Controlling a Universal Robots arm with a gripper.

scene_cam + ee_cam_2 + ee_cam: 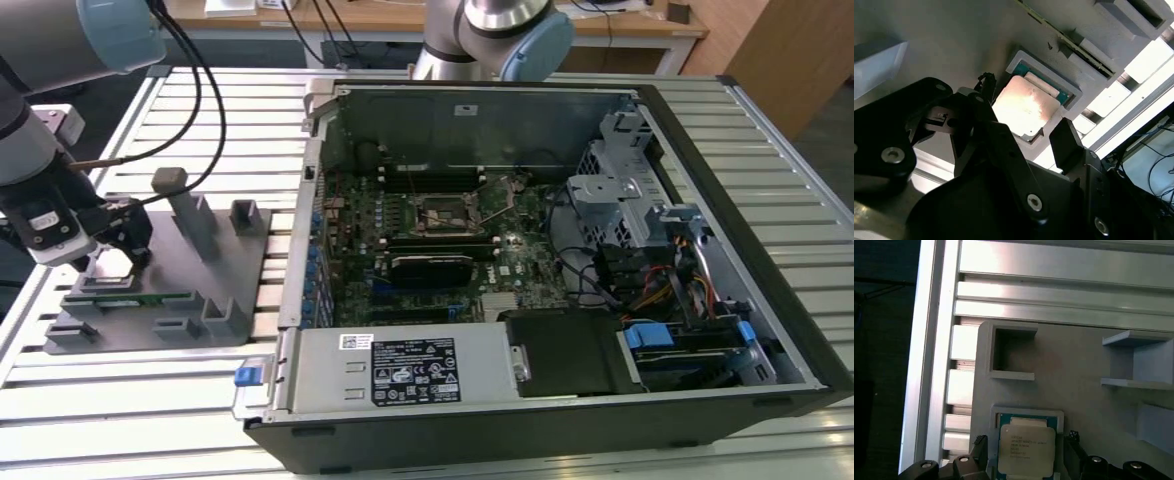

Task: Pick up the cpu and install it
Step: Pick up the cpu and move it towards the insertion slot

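Observation:
The cpu, a small square chip with a silvery top, lies flat in a shallow framed recess of the grey fixture plate. In the second wrist view the cpu glares under bright light. My gripper hangs just above it, open, with one dark fingertip on each side of the chip and a gap on both sides. In the exterior view the gripper is low over the fixture plate, at that view's left. The dark socket sits in the middle of the motherboard inside the open computer case.
A long green memory stick stands in a slot on the fixture plate just in front of the gripper. Grey upright blocks rise from the plate. Cables hang from the arm. The slatted aluminium table carries everything.

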